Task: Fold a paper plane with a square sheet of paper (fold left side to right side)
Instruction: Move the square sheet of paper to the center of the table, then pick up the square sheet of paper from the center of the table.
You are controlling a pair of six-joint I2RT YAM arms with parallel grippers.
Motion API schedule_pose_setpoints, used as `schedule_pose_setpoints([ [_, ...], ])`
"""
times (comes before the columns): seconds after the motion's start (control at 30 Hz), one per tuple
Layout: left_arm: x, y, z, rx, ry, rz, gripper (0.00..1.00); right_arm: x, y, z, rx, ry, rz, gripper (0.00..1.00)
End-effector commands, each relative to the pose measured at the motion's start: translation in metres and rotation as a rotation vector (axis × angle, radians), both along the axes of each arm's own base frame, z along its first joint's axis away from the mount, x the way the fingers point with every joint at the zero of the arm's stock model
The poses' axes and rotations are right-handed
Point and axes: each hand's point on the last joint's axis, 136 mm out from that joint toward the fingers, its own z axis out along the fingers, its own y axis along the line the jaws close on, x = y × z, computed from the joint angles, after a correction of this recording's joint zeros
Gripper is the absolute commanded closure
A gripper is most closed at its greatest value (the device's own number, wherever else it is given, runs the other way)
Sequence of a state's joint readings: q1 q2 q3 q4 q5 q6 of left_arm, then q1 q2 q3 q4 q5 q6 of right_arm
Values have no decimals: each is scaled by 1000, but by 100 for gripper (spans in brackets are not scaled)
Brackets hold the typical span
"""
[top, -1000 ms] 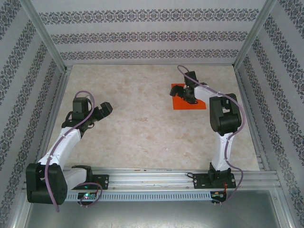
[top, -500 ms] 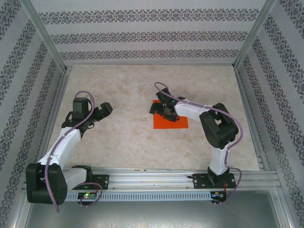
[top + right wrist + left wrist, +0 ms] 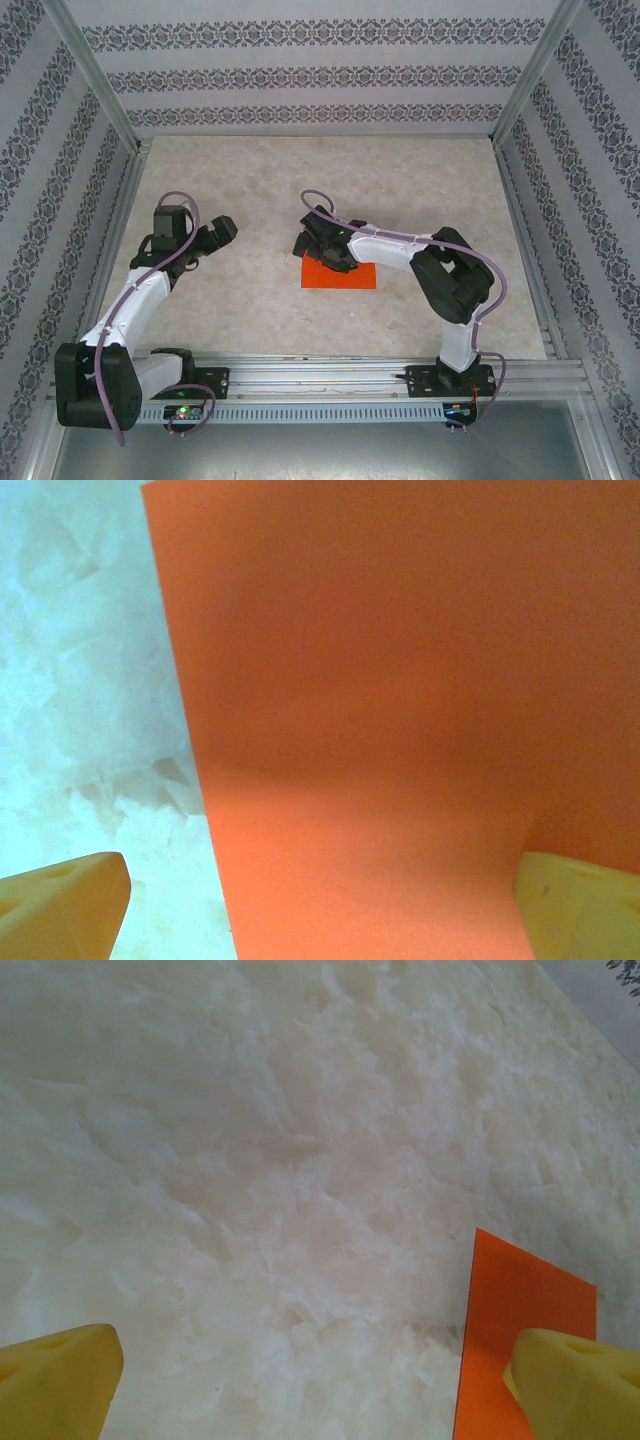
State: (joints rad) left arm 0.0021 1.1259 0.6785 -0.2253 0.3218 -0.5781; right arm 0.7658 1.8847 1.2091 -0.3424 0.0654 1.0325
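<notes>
**Top external view: orange sheet flat at mid-desk, both end effectors released**

And there was the stage: a pale, marbled desk point(image 3: 250, 310), boxed in by walls point(image 3: 320, 75) papered in grey ornamental bands. Aluminium posts point(image 3: 95, 80) stood at the corners and a metal rail point(image 3: 330, 372) ran along the near edge.

The square sheet of paper point(image 3: 350, 277) lay flat near the desk's centre, a touch right of the middle. Its visible part ran longer left to right than near to far, with edges close to square with the desk. Its far-left part was hidden under the right end effector point(image 3: 312, 248), which reached in from the right.

From the right wrist, the sheet point(image 3: 380, 710) spread wide and plain. The yellow pads point(image 3: 60, 905) stood far apart, one over bare desk and the other over orange; I couldn't tell whether either touched.

The left end effector point(image 3: 212, 242) hung well to the left, apart from the sheet. It was spread wide too, gripping nothing. Its camera caught a corner of orange point(image 3: 520, 1310) pointing away from the lens.
</notes>
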Motion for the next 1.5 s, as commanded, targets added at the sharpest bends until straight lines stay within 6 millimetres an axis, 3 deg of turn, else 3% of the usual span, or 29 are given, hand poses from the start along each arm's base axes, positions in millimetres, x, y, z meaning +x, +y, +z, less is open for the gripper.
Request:
schedule_pose_setpoints([
  [0.0, 1, -10, 1, -59, 19, -35, 3, 17, 4, 53, 20, -134, 45, 2],
  [0.07, 2, -21, 1, -113, 30, -76, 9, 23, -5, 70, -18, -193, 82, 2],
  [0.2, 4, -50, 0, -264, 57, -176, 28, 32, -41, 77, -120, -233, 141, 2],
  [0.3, 4, -83, -3, -364, 87, -265, 43, 40, -70, 67, -142, -206, 179, 2],
  [0.43, -1, -140, -12, -379, 146, -405, 54, 49, -100, 43, -156, -121, 204, 2],
  [0.53, -1, -177, -21, -385, 178, -463, 63, 53, -110, 26, -178, -57, 221, 2],
  [0.67, 2, -204, -38, -378, 214, -478, 68, 60, -116, 11, -203, -13, 224, 2],
  [0.83, 0, -217, -62, -364, 284, -486, 72, 62, -112, -4, -200, 24, 231, 2],
  [1.03, -7, -219, -87, -351, 360, -472, 78, 56, -107, -15, -189, 55, 240, 2],
  [1.47, -17, -223, -118, -330, 482, -471, 90, 43, -101, -29, -191, 99, 258, 2],
])
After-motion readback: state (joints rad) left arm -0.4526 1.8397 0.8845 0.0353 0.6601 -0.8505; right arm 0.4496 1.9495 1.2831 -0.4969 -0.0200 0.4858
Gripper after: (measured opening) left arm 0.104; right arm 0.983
